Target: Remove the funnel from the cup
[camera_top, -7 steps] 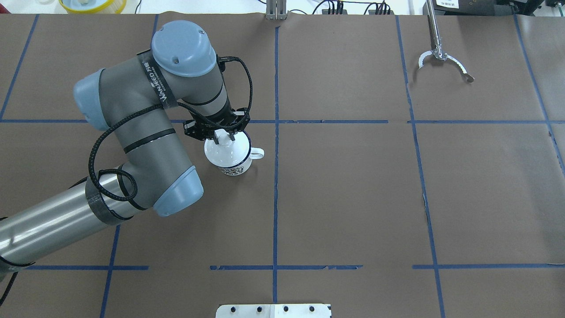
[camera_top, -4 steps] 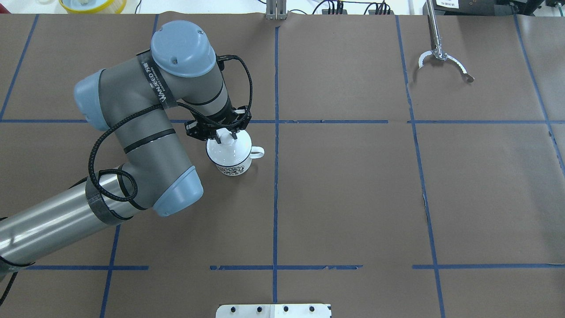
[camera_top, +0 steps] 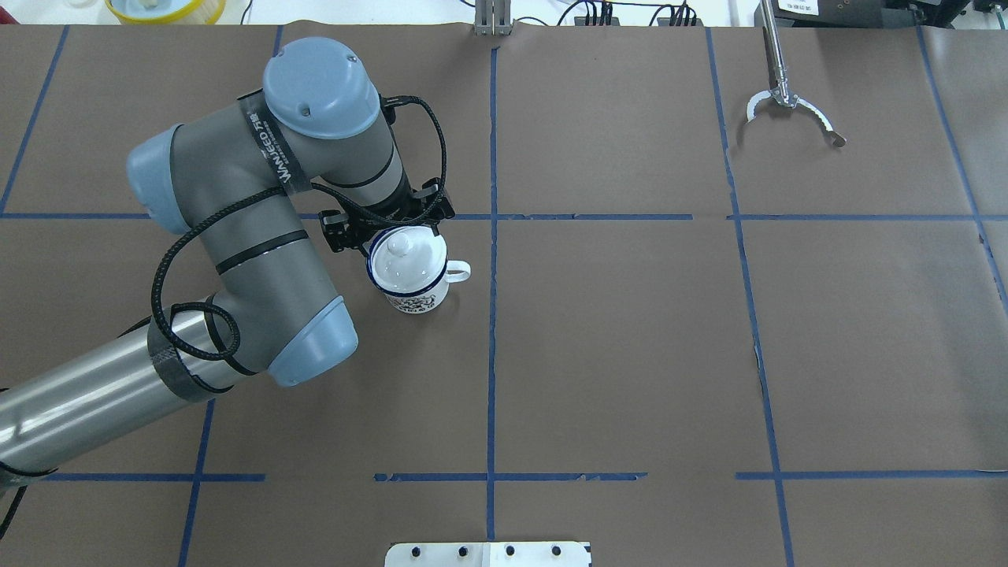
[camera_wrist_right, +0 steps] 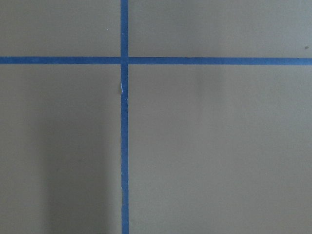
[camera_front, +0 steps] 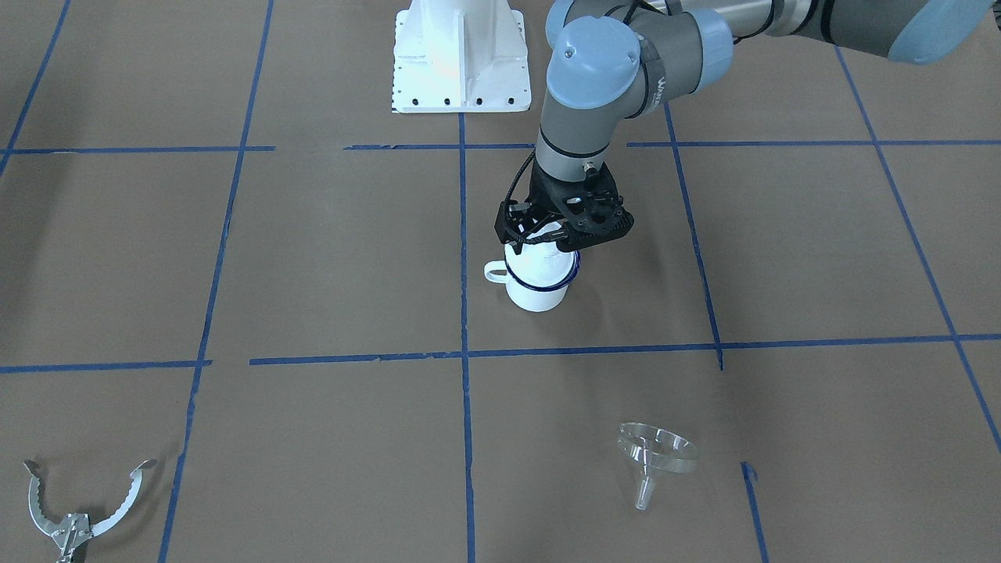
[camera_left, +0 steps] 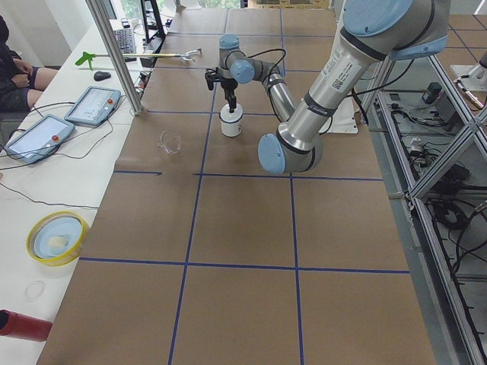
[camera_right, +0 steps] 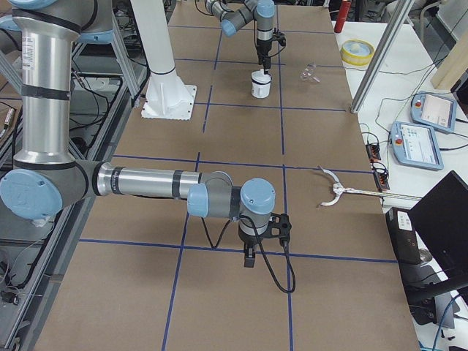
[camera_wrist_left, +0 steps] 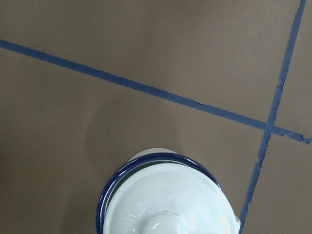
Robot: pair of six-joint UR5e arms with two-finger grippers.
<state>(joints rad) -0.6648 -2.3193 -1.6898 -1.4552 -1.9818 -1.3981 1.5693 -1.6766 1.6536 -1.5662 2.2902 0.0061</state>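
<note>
The cup, a white mug with a dark blue rim, stands left of the table's middle with a round white knobbed lid on it. It also shows in the front view and the left wrist view. The clear funnel lies on the table well apart from the cup, toward the operators' side. It also shows in the exterior left view. My left gripper hovers just above the lid, open and empty. My right gripper shows only in the exterior right view, open and empty.
A metal claw grabber lies at the far right of the table. A yellow bowl sits beyond the far left edge. The robot's white base plate is at the near edge. Blue tape lines cross the brown table cover.
My left gripper was around the lid's knob; it has let go. The lid stays on the cup.
</note>
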